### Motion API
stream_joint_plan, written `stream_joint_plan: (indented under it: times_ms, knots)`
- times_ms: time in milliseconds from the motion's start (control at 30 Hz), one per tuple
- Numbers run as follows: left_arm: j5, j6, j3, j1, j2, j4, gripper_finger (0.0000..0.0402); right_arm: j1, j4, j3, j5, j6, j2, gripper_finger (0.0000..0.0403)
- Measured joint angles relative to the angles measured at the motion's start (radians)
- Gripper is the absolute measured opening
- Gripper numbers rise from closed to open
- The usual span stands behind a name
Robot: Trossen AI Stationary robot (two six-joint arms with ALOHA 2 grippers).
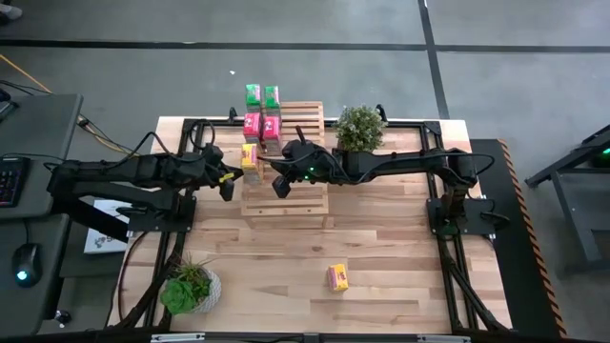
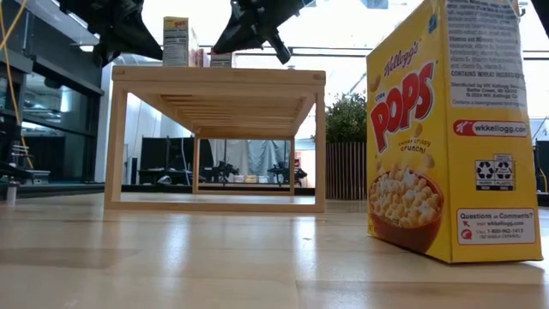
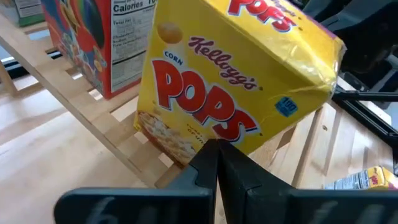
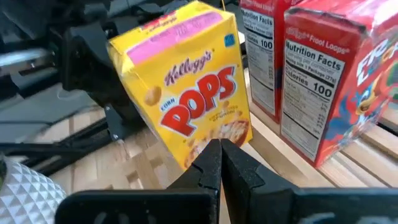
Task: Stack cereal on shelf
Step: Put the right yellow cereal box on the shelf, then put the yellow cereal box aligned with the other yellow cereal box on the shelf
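The light-wood slatted shelf [image 1: 297,191] stands at the table's middle. Along its left side stand two green cereal boxes [image 1: 261,94], two red/pink ones [image 1: 260,125] and one yellow Pops box [image 1: 250,159], each on its bottom on the slats. A second yellow box [image 1: 337,277] stands on the table near the front; it also shows in the low view [image 2: 446,129]. My left gripper [image 1: 227,184] is shut just left of the yellow box on the shelf [image 3: 236,74]. My right gripper [image 1: 282,183] is shut just right of it [image 4: 193,93]. My left gripper's shut fingertips [image 3: 211,152] stand at the lower edge of the yellow box's printed face [image 3: 205,134]; I cannot tell whether they touch it. My right gripper's shut fingertips [image 4: 214,152] stand at the box's lower edge [image 4: 211,140] on the other side; I cannot tell whether they touch it.
A potted plant [image 1: 359,127] stands at the shelf's far right corner. Another plant [image 1: 189,286] stands at the table's near left. The shelf's right half [image 1: 310,143] is bare slats. A desk with a keyboard and mouse stands left of the table.
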Motion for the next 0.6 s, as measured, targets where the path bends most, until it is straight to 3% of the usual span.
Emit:
stream_joint_plan:
  times_ms: [167,367,467,600]
  knots:
    - [0.001,0.0,0.028,0.0,-0.056,-0.103,0.0,0.0,-0.197,0.0,-0.003,-0.019,-0.058,0.0]
    - [-0.039,-0.007,0.111,0.0,-0.159,-0.248,0.0,0.069,-0.683,0.0,-0.106,0.006,-0.217,0.0]
    - [-0.049,-0.007,0.112,0.0,-0.199,-0.223,0.0,0.148,-0.883,-0.003,-0.164,0.152,-0.283,0.0001]
    - [-0.078,-0.007,0.112,0.0,-0.211,-0.213,0.0,0.289,-0.956,-0.091,-0.202,0.444,-0.365,0.0024]
